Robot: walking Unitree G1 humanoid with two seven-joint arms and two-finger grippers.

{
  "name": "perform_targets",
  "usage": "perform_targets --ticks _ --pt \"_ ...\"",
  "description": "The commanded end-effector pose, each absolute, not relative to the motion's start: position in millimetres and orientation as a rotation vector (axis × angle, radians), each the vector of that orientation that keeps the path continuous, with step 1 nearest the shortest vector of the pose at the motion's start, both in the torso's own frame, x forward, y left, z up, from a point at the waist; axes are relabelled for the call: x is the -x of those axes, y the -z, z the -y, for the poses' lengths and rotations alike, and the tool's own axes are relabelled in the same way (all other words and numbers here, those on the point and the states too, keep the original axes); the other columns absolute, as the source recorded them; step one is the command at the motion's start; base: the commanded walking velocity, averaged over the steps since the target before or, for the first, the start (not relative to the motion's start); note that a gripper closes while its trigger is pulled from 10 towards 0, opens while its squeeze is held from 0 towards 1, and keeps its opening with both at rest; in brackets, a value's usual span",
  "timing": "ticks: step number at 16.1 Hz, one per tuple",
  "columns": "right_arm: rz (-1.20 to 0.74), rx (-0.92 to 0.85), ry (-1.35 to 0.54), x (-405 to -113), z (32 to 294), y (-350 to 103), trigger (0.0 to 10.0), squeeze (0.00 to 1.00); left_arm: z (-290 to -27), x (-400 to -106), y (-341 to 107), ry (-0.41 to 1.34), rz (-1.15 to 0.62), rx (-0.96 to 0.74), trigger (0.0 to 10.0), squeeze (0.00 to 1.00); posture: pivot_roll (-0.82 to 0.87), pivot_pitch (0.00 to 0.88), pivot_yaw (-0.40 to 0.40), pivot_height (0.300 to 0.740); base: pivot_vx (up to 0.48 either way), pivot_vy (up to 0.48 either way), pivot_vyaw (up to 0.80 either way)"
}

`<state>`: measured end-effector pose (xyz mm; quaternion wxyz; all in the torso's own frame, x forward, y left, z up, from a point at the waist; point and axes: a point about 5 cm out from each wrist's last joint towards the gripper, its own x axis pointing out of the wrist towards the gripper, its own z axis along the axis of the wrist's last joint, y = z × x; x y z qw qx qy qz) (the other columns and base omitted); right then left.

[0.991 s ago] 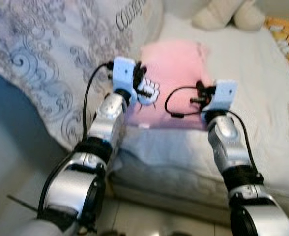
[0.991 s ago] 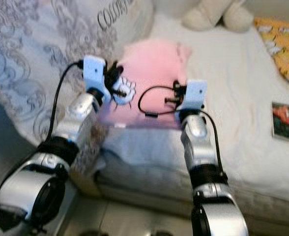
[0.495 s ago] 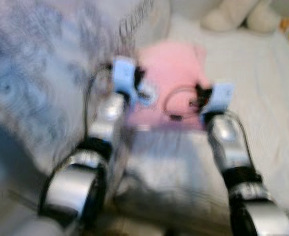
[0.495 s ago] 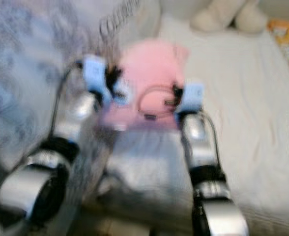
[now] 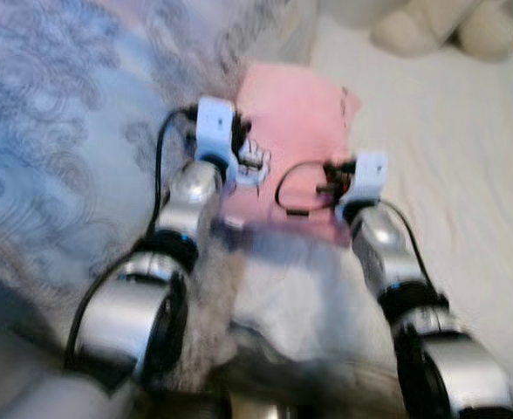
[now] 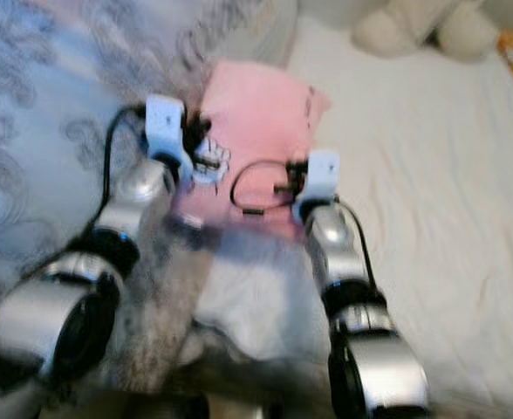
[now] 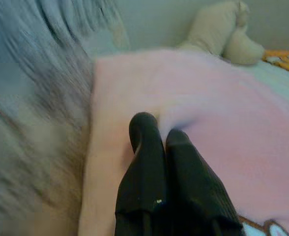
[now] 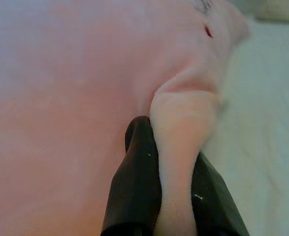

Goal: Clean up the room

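head views: a pink pillow (image 5: 296, 113) lies on the white bed (image 5: 448, 166), a patterned duvet (image 5: 56, 131) at its left, open sheet to the right. left wrist: the left end effector (image 7: 159, 135) pinches the pillow. right wrist: the right end effector (image 8: 176, 142) clamps a fold.

No text, label, brand or number can be read. Dark lettering runs along the far edge of the patterned grey-blue quilt (image 5: 82, 113) at the far left of the bed (image 5: 448, 157), but blur leaves it unreadable. A small black-and-white print on the pink cloth (image 5: 296, 105) is too blurred to make out.
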<state>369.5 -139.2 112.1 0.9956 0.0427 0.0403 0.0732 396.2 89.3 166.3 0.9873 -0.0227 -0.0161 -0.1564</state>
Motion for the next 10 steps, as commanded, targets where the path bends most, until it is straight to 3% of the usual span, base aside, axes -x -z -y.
perform_targets --ticks 1,5,9,10 --pt "-0.116 -0.029 -0.112 -364.5 148.9 -98.5 10.0 0.0 -110.5 -391.4 -142.8 0.203 -0.04 0.129 10.0 0.0 -0.07 0.277 0.001 0.74 0.0 0.0 0.0" --pt "-0.197 -0.036 -0.089 -358.8 153.3 -81.4 10.0 0.0 -94.8 -382.8 -123.0 0.216 -0.114 0.161 10.0 0.0 -0.08 0.294 -0.001 0.74 0.0 0.0 0.0" --pt "-0.246 -0.09 -0.088 -350.6 145.1 -66.3 10.0 0.0 -102.6 -385.6 -126.9 0.2 -0.103 0.102 10.0 0.0 -0.08 0.277 0.005 0.74 0.0 0.0 0.0" --pt "-0.258 -0.099 -0.085 -348.8 143.1 -62.8 10.0 1.0 -105.1 -386.7 -128.2 0.202 -0.103 0.093 10.0 1.0 -0.08 0.256 0.007 0.74 0.0 0.0 0.0"
